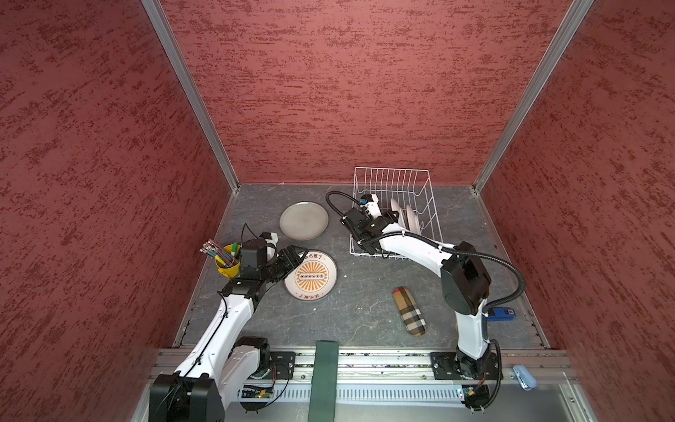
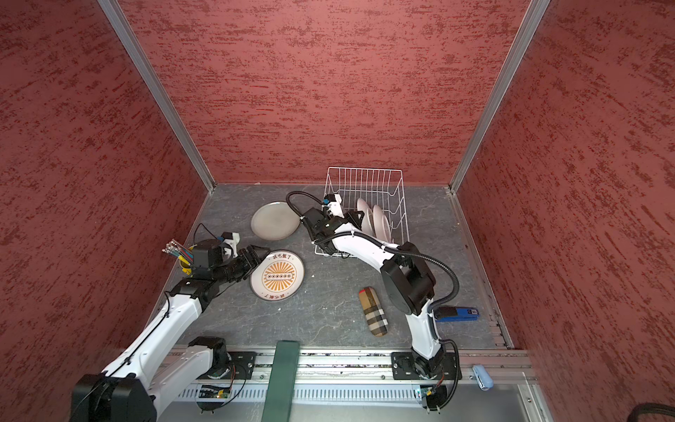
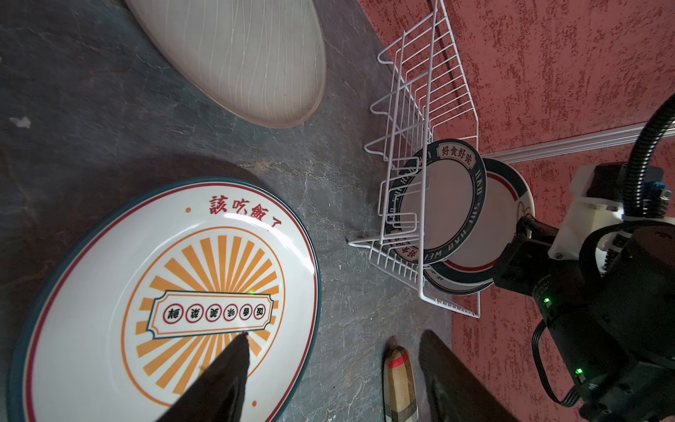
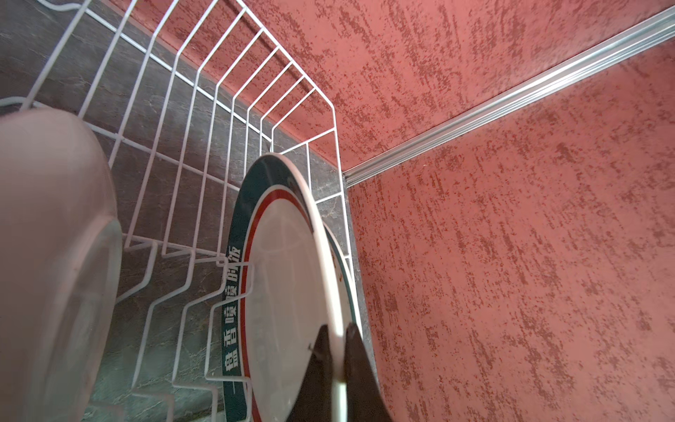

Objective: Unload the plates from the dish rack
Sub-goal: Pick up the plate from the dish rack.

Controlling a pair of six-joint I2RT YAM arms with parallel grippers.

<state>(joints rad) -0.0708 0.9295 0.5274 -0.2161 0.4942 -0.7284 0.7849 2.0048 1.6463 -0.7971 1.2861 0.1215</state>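
Grey slate desk (image 1: 365, 310): at one o'clock the white wire dish rack (image 1: 391, 168) keeps three plates (image 1: 412, 223) upright in its prongs, right jaws pinching the rim of a white green-lettered plate (image 4: 285, 292), ready to lift. Left jaws hang spread over the unloaded orange-sunburst plate (image 1: 311, 277) at nine; a grey-beige plate (image 1: 304, 220) lies at eleven.
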